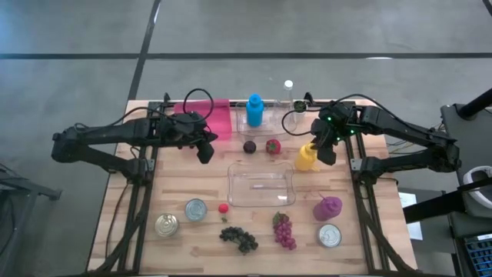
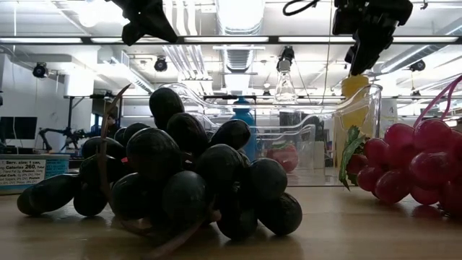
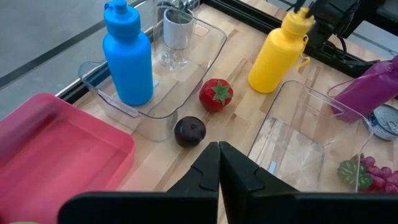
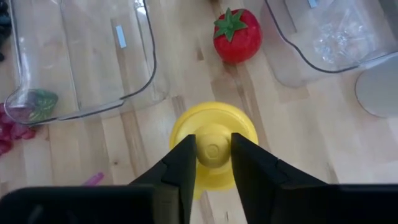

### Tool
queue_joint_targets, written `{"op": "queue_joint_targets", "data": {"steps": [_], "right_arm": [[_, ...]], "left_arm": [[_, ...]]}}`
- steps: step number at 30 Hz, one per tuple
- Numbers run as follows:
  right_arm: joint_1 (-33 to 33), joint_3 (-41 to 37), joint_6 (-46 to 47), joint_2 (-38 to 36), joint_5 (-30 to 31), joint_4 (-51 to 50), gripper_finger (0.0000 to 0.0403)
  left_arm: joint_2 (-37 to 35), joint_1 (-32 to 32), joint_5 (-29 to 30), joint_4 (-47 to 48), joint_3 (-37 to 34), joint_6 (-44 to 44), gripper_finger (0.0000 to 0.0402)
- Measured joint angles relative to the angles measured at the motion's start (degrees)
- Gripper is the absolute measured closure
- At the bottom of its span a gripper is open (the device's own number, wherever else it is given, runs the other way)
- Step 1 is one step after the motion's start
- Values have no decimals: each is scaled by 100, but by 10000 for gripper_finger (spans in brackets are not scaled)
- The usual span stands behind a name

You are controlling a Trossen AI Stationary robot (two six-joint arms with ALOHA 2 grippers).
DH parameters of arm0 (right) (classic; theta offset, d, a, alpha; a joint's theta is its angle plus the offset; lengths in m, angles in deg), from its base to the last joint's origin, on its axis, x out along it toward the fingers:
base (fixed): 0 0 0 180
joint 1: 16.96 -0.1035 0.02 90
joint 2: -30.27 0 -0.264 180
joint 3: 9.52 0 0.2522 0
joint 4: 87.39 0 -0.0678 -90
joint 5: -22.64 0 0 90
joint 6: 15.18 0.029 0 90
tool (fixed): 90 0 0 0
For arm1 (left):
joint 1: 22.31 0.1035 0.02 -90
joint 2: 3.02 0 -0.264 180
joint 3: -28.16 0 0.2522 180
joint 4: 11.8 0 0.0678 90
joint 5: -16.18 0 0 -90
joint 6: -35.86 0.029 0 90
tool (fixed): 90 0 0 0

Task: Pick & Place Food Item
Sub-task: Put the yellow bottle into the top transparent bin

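Yellow bottle [image 1: 306, 157] stands right of centre in the high view, my right gripper [image 4: 212, 163] pinching its small cap from above — hard, smooth, maybe slippery, so I'd grip lower on the neck — left gripper [image 3: 219, 165] shut, empty.

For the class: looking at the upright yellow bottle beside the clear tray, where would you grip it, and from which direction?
Grip the yellow bottle at its narrow cap, coming straight down from above. It stands upright, and the cap is slimmer than the body, so it fits between the fingers. The right gripper is already there, its fingers either side of the cap.
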Motion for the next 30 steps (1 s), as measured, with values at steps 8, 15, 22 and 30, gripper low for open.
{"op": "queue_joint_targets", "data": {"steps": [8,15,22,30], "right_arm": [[0,0,-89,-4,-6,11,333],[0,0,-66,-4,-45,7,333],[0,0,9,-29,-55,3,333],[-1,121,29,-114,-76,-69,333]], "left_arm": [[0,0,0,0,0,0,396],[0,0,0,2,0,0,396],[0,0,-2,15,0,0,396],[0,0,-2,16,0,0,396]]}}
